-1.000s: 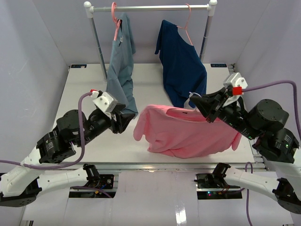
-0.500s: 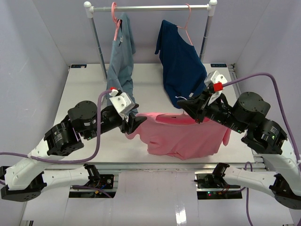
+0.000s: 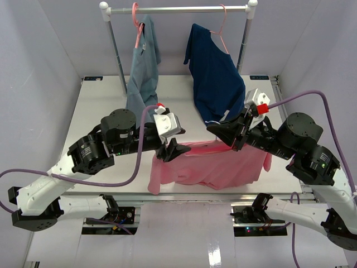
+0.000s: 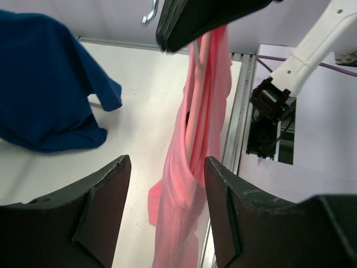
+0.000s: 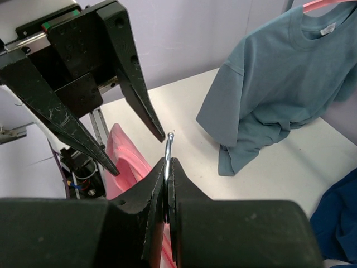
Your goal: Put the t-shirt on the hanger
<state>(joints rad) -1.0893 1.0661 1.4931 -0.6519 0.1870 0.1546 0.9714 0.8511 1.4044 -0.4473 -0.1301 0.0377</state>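
The salmon-pink t-shirt [image 3: 215,166] hangs off the table from the pink hanger, which is mostly hidden inside it. Only the hanger's thin metal hook [image 5: 168,146] shows clearly. My right gripper [image 3: 219,129] is shut on that hook [image 5: 168,165] and holds it up in front of the navy shirt. My left gripper [image 3: 173,149] is open at the shirt's left shoulder. In the left wrist view the pink cloth [image 4: 192,167] hangs between the spread fingers [image 4: 106,212], apart from both. The left fingers [image 5: 131,78] also show in the right wrist view.
A rack [image 3: 178,9] stands at the back of the table. It carries a grey-blue shirt [image 3: 142,84] and a navy shirt [image 3: 215,78], each on its own pink hanger. The table's front edge [image 3: 223,194] lies just below the pink shirt's hem.
My left arm has swung right to the shirt's left shoulder. My right gripper moved left with the hook. The shirt's left side now droops lower, toward the front edge.
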